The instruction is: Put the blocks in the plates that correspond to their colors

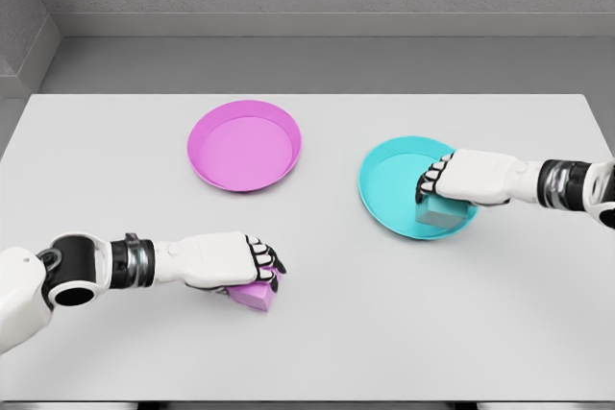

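A pink block [256, 296] lies on the white table near the front, and my left hand [259, 264] is curled over it, fingers wrapped around its top. The pink plate [244, 146] stands farther back, with nothing in it. My right hand [437, 182] reaches in from the right over the teal plate [384, 180], its fingers closed on a teal block [443, 214] that sits inside the plate near its front right rim.
The white table [115, 170] spans the view, with a grey wall and floor behind its far edge. Nothing else stands on it.
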Available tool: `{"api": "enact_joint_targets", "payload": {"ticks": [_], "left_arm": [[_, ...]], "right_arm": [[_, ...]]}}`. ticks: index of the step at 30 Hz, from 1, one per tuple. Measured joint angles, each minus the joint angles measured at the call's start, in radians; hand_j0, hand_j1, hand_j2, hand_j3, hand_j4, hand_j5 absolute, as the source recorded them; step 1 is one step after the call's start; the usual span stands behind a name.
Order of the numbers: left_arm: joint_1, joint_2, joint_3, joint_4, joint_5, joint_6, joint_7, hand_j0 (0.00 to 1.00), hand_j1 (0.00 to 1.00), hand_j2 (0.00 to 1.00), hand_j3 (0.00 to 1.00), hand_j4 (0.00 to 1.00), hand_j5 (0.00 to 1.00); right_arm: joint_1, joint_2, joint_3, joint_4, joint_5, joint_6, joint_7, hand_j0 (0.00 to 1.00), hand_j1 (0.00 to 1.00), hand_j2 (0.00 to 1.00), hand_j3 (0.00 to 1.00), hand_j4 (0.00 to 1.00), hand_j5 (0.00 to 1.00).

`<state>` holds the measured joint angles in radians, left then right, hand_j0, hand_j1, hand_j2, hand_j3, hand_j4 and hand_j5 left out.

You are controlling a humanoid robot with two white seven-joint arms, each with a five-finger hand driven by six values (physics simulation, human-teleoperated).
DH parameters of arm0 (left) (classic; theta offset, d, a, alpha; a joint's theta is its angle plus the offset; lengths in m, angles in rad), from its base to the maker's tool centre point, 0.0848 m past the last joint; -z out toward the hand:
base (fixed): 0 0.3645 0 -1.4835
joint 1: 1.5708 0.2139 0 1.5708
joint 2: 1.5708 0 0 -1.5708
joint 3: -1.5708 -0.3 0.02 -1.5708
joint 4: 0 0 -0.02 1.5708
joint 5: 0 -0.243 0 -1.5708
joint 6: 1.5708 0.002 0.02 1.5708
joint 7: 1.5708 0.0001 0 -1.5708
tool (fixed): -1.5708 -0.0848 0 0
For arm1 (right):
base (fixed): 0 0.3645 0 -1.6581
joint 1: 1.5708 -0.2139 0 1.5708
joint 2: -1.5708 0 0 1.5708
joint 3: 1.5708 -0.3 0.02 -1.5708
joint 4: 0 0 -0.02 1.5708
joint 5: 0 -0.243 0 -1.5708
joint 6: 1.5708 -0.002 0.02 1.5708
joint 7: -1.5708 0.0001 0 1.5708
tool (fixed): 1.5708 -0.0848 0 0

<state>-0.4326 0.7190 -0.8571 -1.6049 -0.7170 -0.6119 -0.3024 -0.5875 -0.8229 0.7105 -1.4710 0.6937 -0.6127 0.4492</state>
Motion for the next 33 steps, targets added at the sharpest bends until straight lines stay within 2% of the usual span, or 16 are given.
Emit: {"api": "enact_joint_targets", "payload": {"ticks": [10, 11, 12, 13, 14, 22, 26, 29, 33], "left_arm": [[-0.064, 0.000, 0.002, 0.021, 0.012, 0.000, 0.000, 0.62, 0.62, 0.62, 0.62, 0.62, 0.62], [-0.075, -0.003, 0.002, 0.028, 0.012, 0.000, 0.000, 0.62, 0.62, 0.62, 0.62, 0.62, 0.62], [-0.084, -0.006, 0.002, 0.037, 0.012, 0.000, 0.000, 0.62, 0.62, 0.62, 0.62, 0.62, 0.62], [-0.090, -0.011, 0.001, 0.046, 0.012, 0.000, 0.000, 0.62, 0.62, 0.62, 0.62, 0.62, 0.62], [-0.100, -0.016, 0.001, 0.055, 0.012, 0.000, -0.001, 0.62, 0.62, 0.62, 0.62, 0.62, 0.62], [-0.144, -0.066, -0.002, 0.124, 0.011, 0.000, 0.000, 0.62, 0.62, 0.62, 0.62, 0.62, 0.62], [-0.175, -0.083, -0.002, 0.154, 0.010, 0.000, 0.000, 0.62, 0.62, 0.62, 0.62, 0.62, 0.62], [-0.198, -0.097, -0.002, 0.181, 0.010, 0.000, 0.000, 0.62, 0.62, 0.62, 0.62, 0.62, 0.62], [-0.250, -0.129, -0.002, 0.234, 0.010, 0.000, 0.000, 0.62, 0.62, 0.62, 0.62, 0.62, 0.62]], "right_arm": [[-0.060, 0.064, 0.001, 0.101, 0.002, 0.000, 0.002, 0.62, 0.62, 0.62, 0.62, 0.62, 0.62], [-0.067, 0.072, 0.001, 0.113, 0.001, 0.000, 0.003, 0.66, 0.66, 0.66, 0.66, 0.66, 0.66], [-0.074, 0.081, 0.000, 0.126, 0.001, 0.000, 0.003, 0.77, 0.77, 0.77, 0.77, 0.77, 0.77], [-0.072, 0.088, 0.000, 0.137, 0.002, 0.000, 0.003, 0.97, 0.97, 0.97, 0.97, 0.97, 0.97], [-0.072, 0.094, 0.000, 0.144, 0.002, 0.000, 0.002, 1.00, 1.00, 1.00, 1.00, 1.00, 1.00], [-0.084, 0.112, -0.006, 0.165, 0.000, 0.000, -0.004, 1.00, 1.00, 1.00, 1.00, 1.00, 1.00], [-0.043, 0.102, -0.079, 0.163, -0.017, -0.001, -0.006, 1.00, 1.00, 1.00, 1.00, 1.00, 1.00], [0.006, 0.099, -0.190, 0.158, -0.034, -0.001, -0.007, 1.00, 1.00, 1.00, 1.00, 1.00, 1.00], [0.066, 0.091, -0.334, 0.150, -0.119, -0.001, -0.008, 1.00, 1.00, 1.00, 1.00, 1.00, 1.00]]}}
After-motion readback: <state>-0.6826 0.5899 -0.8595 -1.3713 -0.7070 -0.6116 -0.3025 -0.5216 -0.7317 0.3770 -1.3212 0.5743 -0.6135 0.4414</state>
